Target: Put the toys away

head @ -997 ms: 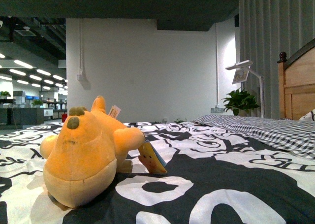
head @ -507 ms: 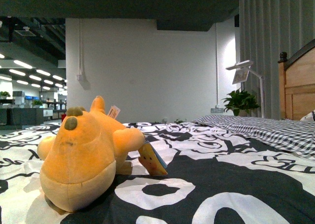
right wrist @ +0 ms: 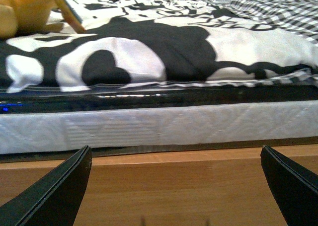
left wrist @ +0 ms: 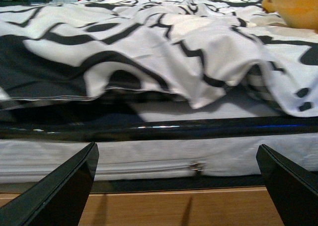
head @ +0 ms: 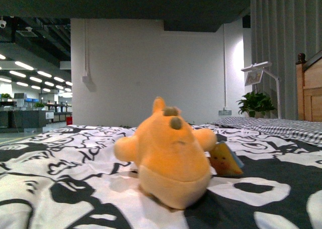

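Front view. Lying on the black-and-white bedcover (head: 60, 188) of the bed, about mid-frame and well in from the near edge: the plush toy (head: 168, 156). Orange-yellow, fat and rounded, with stubby limbs out to each side, a small nub on top, dull olive patches on the head, and paler along the underside. Just beside it on the right, a cardboard hang tag (head: 225, 161). No arm to be seen here. Farther back, a potted plant (head: 256, 103) and a lamp (head: 260, 70).

Left wrist view. Looking low at the side of the bed: rumpled bedcover (left wrist: 149, 37) draped over the mattress (left wrist: 149, 159), wooden bed frame (left wrist: 149, 206) beneath. Only a corner of the plush toy (left wrist: 295, 5) showing, up on the cover. Left end effector (left wrist: 176, 149) spread wide and empty, down at mattress level, well apart from the toy.

Right wrist view. Again the bed's side, with checked bedding (right wrist: 268, 7) far off. Part of the plush toy (right wrist: 25, 7) at the picture's edge, hang tag (right wrist: 69, 15) beside it. Right end effector (right wrist: 176, 147) likewise released, gripping nothing, low by the bed frame (right wrist: 149, 186) and well apart from the toy.

Handling, as a judgement: probably light, soft and squashy, neither fragile nor slippery, though likely to give under a pinch. Best taken across the thick of the body or around a stubby limb, closing firmly into the stuffing. Better not to pinch the hang tag alone. Worth rising above the bed edge before reaching in.
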Robot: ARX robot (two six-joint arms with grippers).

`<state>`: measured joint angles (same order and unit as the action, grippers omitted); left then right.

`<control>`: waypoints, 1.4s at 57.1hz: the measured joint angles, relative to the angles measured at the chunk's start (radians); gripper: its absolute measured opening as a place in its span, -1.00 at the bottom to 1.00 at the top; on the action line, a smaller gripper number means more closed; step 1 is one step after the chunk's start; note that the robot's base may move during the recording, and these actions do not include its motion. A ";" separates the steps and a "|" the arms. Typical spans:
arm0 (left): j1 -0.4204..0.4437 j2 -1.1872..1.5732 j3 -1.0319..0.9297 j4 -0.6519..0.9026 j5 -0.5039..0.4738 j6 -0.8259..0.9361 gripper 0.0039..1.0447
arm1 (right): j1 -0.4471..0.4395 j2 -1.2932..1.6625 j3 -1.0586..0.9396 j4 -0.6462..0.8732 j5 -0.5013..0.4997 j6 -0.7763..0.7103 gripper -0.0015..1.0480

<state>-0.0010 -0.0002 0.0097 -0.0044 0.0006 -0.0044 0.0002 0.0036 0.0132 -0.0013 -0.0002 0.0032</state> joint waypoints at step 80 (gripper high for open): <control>-0.001 0.000 0.000 0.000 -0.001 0.000 0.89 | 0.037 0.585 0.088 0.526 0.040 0.123 0.96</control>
<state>-0.0017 -0.0002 0.0097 -0.0048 -0.0002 -0.0044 0.0372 0.5888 0.1013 0.5247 0.0402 0.1261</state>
